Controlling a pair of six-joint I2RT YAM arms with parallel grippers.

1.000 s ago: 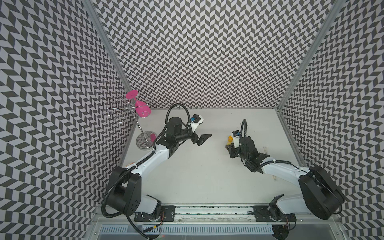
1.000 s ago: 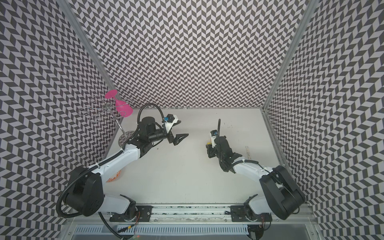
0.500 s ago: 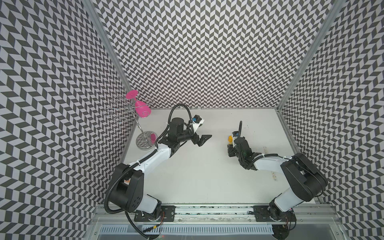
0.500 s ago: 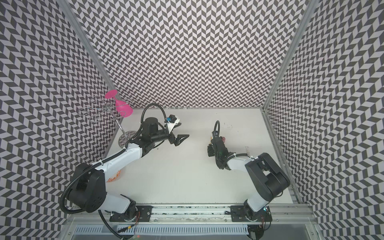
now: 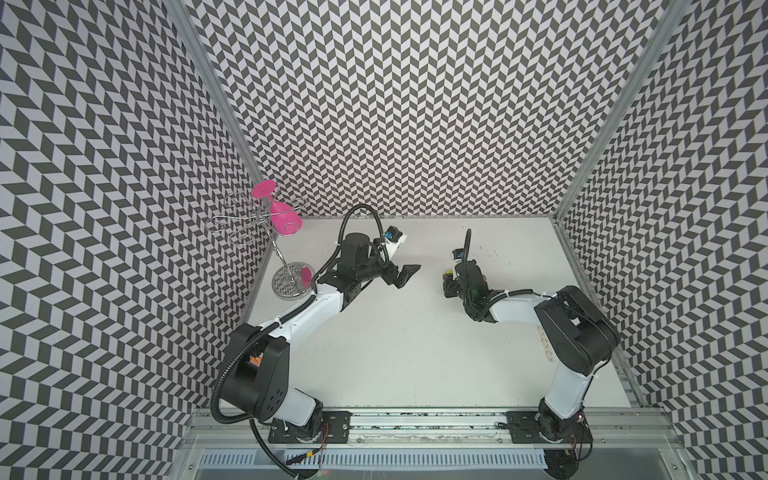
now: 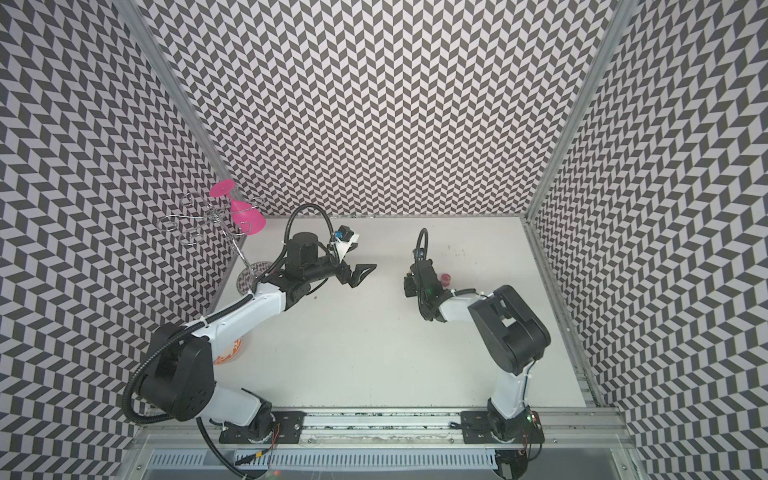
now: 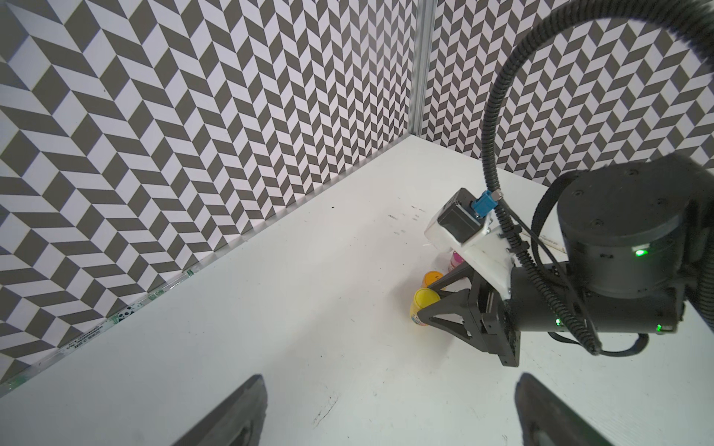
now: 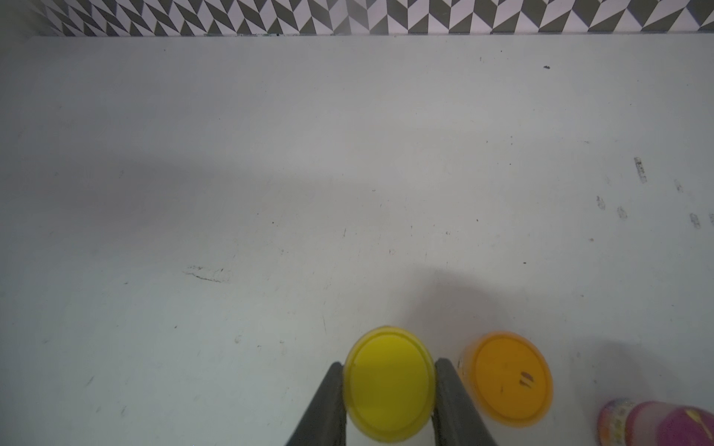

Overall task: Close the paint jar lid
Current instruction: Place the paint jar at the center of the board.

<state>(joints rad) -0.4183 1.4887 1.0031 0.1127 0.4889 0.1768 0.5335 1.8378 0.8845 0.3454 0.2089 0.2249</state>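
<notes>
A small paint jar with a yellow lid [image 8: 388,382] stands on the white table right of centre, and shows as a yellow speck in a top view [image 5: 448,274]. My right gripper [image 8: 389,365] reaches down over it, one dark finger pressed on each side of the lid. From the left wrist view the jar [image 7: 424,306] is upright with the lid on top, between those fingers. My left gripper [image 5: 409,272] hovers open and empty to the jar's left, and its fingertips [image 7: 255,390] are far apart.
An orange-lidded jar [image 8: 510,378] stands right beside the yellow one, and a pink jar [image 6: 445,279] just beyond it. A wire rack holding a pink glass [image 5: 282,218] stands at the back left. A patterned plate [image 6: 232,353] lies under the left arm.
The right arm's elbow has risen and folded in toward the middle while its gripper stayed on the yellow lid. The left gripper has barely shifted.
</notes>
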